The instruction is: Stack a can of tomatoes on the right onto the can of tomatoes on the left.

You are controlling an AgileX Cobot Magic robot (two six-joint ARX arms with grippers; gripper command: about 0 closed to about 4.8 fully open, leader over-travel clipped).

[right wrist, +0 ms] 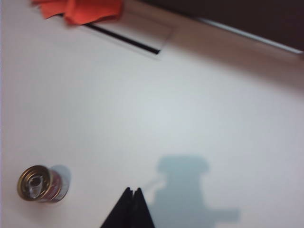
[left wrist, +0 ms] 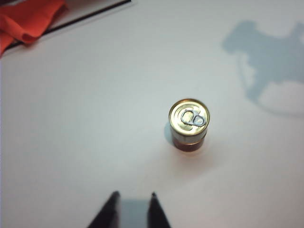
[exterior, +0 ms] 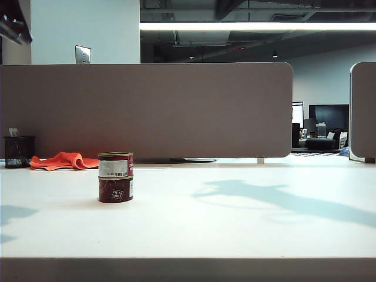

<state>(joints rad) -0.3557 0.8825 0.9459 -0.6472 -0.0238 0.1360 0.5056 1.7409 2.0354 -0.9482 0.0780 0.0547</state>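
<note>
Two dark red tomato cans stand stacked on the white table, left of centre in the exterior view: the upper can rests squarely on the lower can. A dark gripper shows at the top left edge of that view. In the left wrist view my left gripper hangs above the table, back from the stack, whose gold pull-tab lid faces up; its fingers stand a little apart with nothing between them. My right gripper is shut and empty, high over bare table, with the stack off to one side.
An orange cloth and a black mesh holder lie at the back left, against the brown partition. A dark cable slot runs near the cloth. Arm shadows fall on the table's right half.
</note>
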